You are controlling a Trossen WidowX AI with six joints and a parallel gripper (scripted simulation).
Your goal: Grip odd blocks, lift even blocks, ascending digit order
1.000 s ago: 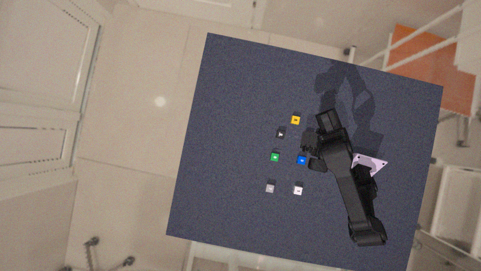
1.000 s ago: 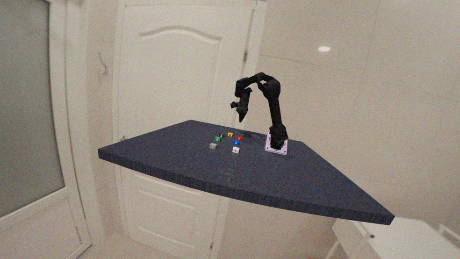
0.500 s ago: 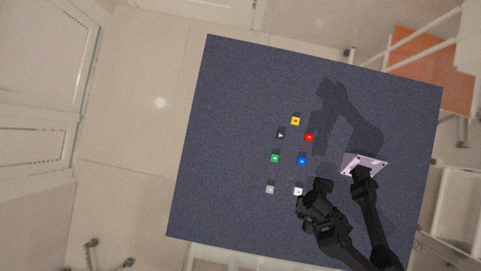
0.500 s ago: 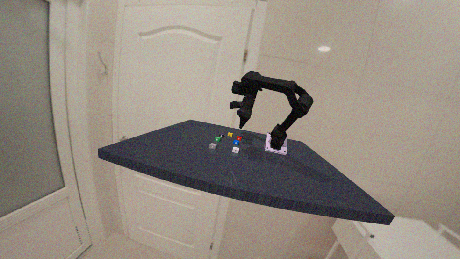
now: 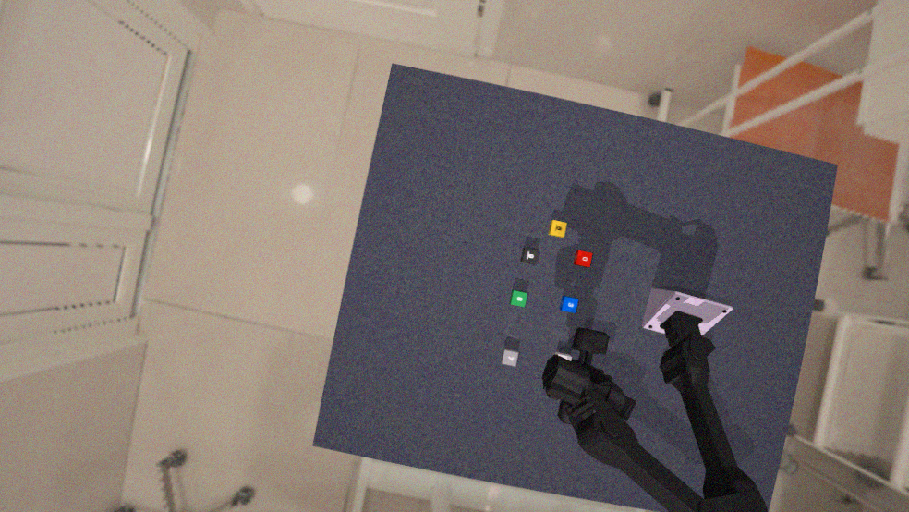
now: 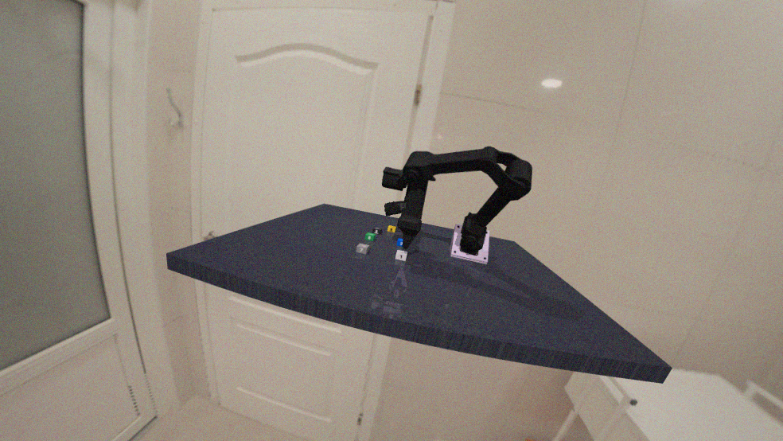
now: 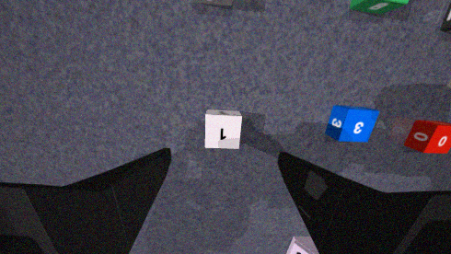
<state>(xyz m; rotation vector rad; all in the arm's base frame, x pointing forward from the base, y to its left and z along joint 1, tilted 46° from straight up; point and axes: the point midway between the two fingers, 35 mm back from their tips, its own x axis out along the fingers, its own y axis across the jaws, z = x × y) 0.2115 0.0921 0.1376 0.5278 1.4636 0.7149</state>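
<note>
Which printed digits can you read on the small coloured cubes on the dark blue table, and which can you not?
"1": white cube
"3": blue cube, two faces
"0": red cube, two faces
Green cube, yellow cube, black cube, grey cube: too small or blurred to read.

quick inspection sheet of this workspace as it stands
surface: dark blue table, arm base plate on it
job's things: white 1 block, blue 3 block, red 0 block, green, yellow, black and grey blocks, all apart
clutter: nothing seen
grippers: tool open, empty, low by the white block, not touching
cables: nothing seen
surroundings: white door, pale walls
</note>
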